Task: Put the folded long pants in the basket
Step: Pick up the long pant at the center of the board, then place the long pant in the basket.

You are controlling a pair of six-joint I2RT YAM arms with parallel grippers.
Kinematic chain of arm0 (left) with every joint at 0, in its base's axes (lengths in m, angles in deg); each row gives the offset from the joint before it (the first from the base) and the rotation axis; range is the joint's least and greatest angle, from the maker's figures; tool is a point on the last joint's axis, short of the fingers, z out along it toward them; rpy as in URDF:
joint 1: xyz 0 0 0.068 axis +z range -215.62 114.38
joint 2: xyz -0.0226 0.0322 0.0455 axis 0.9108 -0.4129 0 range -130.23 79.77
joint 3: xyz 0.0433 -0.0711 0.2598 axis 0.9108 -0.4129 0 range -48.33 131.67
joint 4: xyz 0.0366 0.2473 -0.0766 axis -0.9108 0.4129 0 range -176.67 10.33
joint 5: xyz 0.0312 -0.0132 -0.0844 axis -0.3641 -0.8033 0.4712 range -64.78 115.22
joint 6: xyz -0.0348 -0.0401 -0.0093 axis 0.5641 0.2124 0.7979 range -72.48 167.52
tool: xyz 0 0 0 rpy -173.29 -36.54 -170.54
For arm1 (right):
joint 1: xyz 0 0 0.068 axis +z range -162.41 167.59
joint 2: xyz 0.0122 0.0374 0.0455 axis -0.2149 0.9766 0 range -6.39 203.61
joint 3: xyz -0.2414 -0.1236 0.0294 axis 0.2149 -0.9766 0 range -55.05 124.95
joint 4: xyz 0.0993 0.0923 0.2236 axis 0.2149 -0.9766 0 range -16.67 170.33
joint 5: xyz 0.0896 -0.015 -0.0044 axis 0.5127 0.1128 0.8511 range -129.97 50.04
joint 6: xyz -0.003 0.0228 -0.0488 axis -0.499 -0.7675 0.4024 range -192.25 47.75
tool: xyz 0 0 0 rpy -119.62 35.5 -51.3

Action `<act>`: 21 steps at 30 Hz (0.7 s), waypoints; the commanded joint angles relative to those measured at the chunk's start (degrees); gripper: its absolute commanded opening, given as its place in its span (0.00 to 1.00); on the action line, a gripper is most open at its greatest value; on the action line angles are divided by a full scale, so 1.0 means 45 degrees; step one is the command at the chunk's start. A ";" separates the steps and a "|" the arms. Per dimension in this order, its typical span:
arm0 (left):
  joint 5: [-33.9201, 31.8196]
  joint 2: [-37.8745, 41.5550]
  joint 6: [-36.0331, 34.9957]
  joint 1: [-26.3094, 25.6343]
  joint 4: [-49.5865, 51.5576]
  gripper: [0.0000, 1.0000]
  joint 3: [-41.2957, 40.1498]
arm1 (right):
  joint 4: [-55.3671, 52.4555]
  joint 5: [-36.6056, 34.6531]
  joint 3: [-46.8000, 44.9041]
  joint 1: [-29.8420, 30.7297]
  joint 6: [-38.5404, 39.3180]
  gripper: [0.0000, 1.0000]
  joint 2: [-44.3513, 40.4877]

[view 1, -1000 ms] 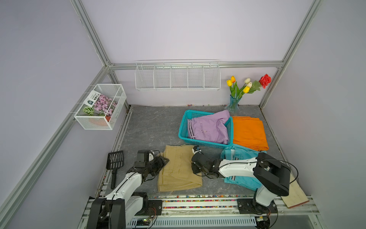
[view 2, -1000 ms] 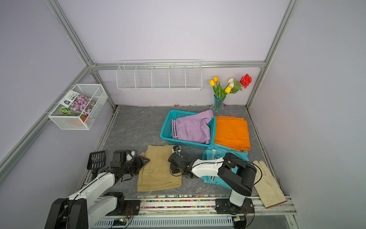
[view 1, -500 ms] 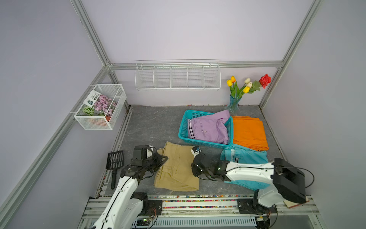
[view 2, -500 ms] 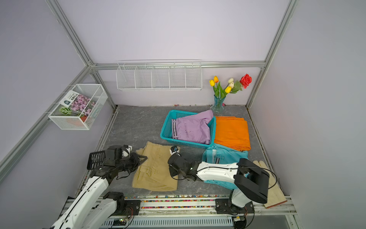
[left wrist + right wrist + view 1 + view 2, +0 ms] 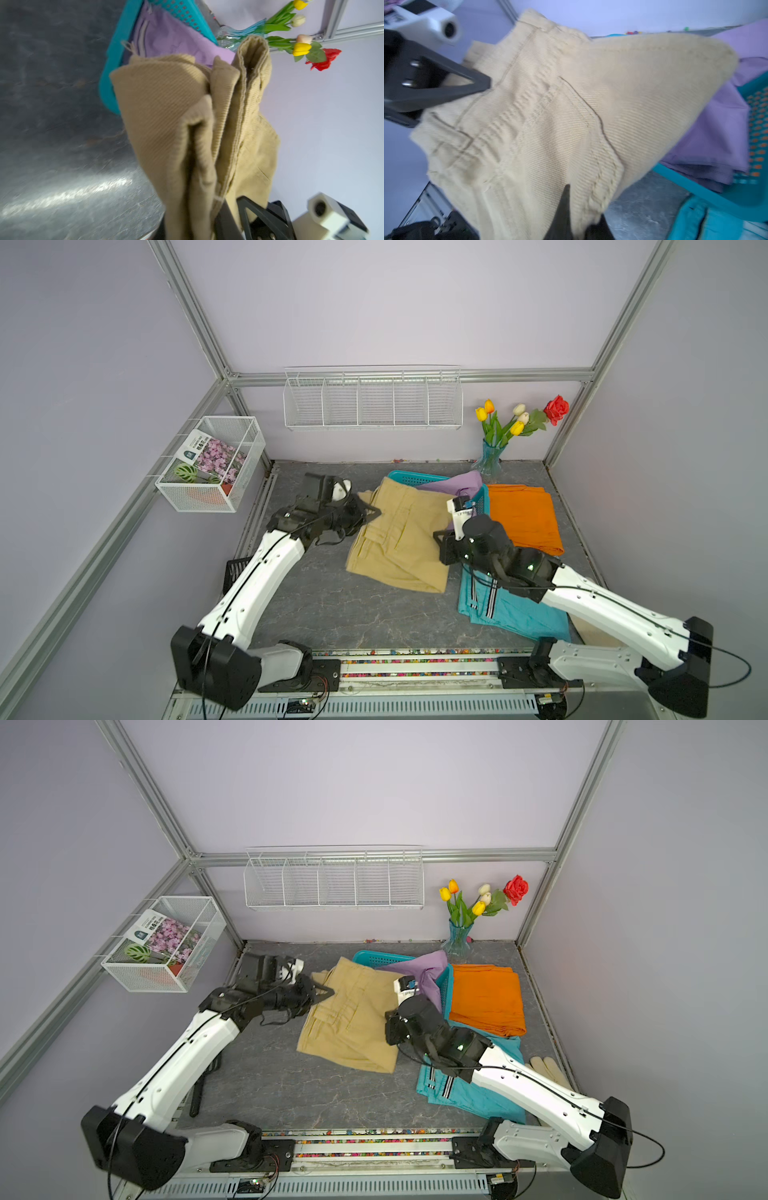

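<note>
The khaki pants hang off the table between both arms, their far edge over the near left corner of the turquoise basket. My left gripper is shut on their left edge. My right gripper is shut on their right edge. Lilac pants lie in the basket, spilling over its rim. Orange pants lie right of the basket. Teal striped pants lie under the right arm.
A vase of flowers stands behind the basket. White wire baskets hang on the back wall and the left wall. A cream glove lies at the front right, and a black scoop by the left rail.
Both arms have lifted the khaki pants off the front of the table and carried them back toward the basket. The left gripper closed on the cloth's left edge.
</note>
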State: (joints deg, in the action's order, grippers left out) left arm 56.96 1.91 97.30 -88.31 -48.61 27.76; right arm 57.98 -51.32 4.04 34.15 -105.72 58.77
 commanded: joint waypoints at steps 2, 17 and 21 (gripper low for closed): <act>-0.0605 -0.2278 -0.0376 -0.0114 -0.0387 0.00 0.2479 | -0.0288 0.2579 -0.0103 -0.2558 0.0486 0.00 -0.0222; 0.0189 -1.2692 -0.0723 -0.0115 0.0660 0.00 1.2774 | 0.1527 0.4724 0.1446 -0.7461 0.1130 0.00 0.5284; -0.0367 -1.3888 -0.0528 -0.0066 0.1443 0.00 1.3659 | 0.1716 0.5265 0.1519 -0.7948 0.1188 0.00 0.6868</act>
State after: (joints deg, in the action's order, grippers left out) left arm 61.86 -59.53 94.40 -91.20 -41.46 86.08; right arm 67.66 -27.52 11.38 0.08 -102.12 87.49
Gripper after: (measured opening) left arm 0.187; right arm 0.115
